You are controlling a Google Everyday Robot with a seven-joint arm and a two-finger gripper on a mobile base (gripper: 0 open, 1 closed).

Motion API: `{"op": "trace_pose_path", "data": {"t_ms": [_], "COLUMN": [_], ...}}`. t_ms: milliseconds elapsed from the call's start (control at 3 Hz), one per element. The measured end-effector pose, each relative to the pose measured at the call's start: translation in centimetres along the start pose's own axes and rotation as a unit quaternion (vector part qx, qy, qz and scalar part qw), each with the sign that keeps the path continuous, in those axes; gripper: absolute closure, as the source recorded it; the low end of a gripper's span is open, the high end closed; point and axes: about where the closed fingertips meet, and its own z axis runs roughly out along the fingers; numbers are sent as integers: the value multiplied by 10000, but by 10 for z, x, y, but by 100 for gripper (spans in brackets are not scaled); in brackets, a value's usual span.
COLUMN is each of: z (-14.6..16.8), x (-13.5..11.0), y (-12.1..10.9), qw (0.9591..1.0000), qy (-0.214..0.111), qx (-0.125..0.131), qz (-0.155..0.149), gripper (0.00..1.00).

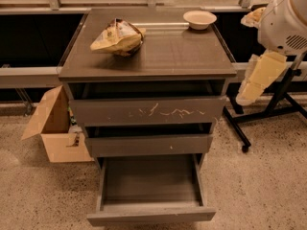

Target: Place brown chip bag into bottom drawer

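Note:
The brown chip bag (117,36) lies crumpled on the left part of the cabinet top (177,56), tan-cream with a dark patterned part. The bottom drawer (149,214) is pulled out wide and shows nothing inside. My arm (285,20) stands at the right edge of the view, beside the cabinet's right side. My gripper (254,16) shows as two spread cream fingers at the arm's left end, at the level of the cabinet top and well to the right of the bag. It holds nothing that I can see.
A shallow cream bowl (199,18) sits at the back right of the cabinet top. The white-scratched top drawer (148,111) and middle drawer (148,144) stand slightly ajar. An open cardboard box (53,126) stands on the floor at left. A black stand (268,111) is at right.

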Motion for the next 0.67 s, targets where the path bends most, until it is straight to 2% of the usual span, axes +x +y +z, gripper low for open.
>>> {"op": "trace_pose_path", "data": {"t_ms": [333, 667], "z": [0, 12], "x": [0, -18], "y": [0, -26], "qw": [10000, 9988], "qy": [-3, -358], "qx": [2, 208], "qz": [-2, -263], "gripper": [0, 0]}}
